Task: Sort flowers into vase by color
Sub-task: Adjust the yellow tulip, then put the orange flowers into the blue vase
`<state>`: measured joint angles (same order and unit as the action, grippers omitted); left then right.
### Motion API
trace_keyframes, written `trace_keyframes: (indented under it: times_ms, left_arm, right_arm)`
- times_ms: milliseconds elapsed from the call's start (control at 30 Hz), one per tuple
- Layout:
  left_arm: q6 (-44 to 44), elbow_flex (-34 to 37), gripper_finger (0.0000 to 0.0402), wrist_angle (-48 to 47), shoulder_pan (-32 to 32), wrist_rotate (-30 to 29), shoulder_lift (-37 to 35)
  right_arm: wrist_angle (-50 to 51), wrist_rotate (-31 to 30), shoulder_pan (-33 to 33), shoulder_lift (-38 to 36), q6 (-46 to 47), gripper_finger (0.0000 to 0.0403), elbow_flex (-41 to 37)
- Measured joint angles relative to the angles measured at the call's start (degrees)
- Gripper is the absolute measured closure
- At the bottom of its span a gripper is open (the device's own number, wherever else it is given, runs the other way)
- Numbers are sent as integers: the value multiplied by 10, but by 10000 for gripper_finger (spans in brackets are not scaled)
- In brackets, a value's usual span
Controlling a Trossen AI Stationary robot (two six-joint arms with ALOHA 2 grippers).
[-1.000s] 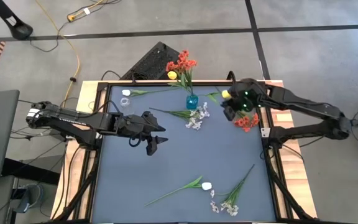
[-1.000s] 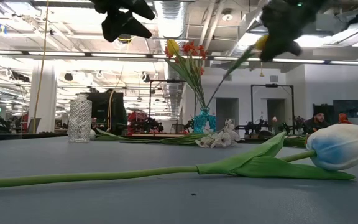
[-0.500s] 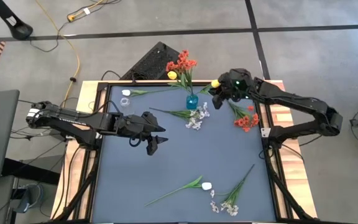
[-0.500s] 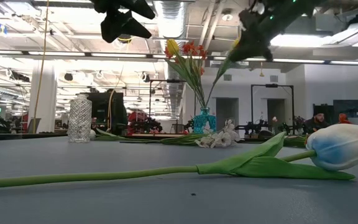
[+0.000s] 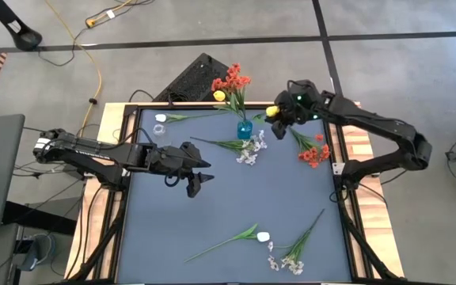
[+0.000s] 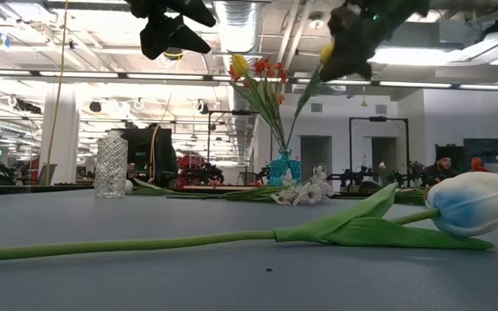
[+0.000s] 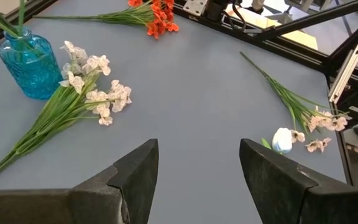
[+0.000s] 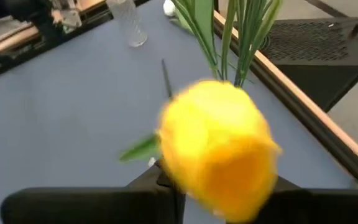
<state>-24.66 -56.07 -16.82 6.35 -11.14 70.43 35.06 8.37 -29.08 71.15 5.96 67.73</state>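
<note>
Blue bench, open hall behind. My right gripper pinching yellow flower aloft, beside blue vase, stem already in its mouth. Left gripper spread, idle mid-bench. Red flowers, white tulip lie unsorted.

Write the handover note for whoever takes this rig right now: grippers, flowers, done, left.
Right gripper: shut on the yellow flower, held with its stem in the blue vase.
Left gripper: open, empty, waiting over the table's left middle.
Done: red and yellow flowers stand in the blue vase.
Left: clear vase empty. On the table lie a red flower, a whitish sprig by the blue vase, a white bud at the far edge, a white bud and sprig at the near edge.
</note>
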Motion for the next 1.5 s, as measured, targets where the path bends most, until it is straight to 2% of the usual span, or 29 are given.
trace_keyframes:
  times_ms: [233, 367, 467, 600, 733, 867, 1200, 1500]
  left_arm:
    - [1, 0, 188, 0, 0, -5, 0]
    - [1, 0, 188, 0, 0, -5, 0]
    - [1, 0, 188, -1, 0, -7, 0]
    - [-4, 0, 188, -3, 0, -12, 0]
    - [-7, 0, 188, -4, 5, -14, 0]
    - [-12, 0, 188, -2, 5, -16, 0]
    - [-57, 0, 188, 9, 5, -17, 0]
    - [-110, 0, 188, 9, 8, -17, 0]
  right_arm:
    - [214, 8, 0, -15, -4, 251, 95]
    - [308, 8, -15, -23, -4, 221, 98]
    - [331, 7, -40, -23, 8, 204, 68]
    - [311, -18, -95, -22, 29, 191, -1]
    - [201, -30, -151, -13, 66, 188, -69]
    - [114, -51, -173, 21, 90, 188, -111]
    - [75, -109, -183, 175, 19, 188, -118]
    - [50, -112, -214, 277, -18, 188, -118]
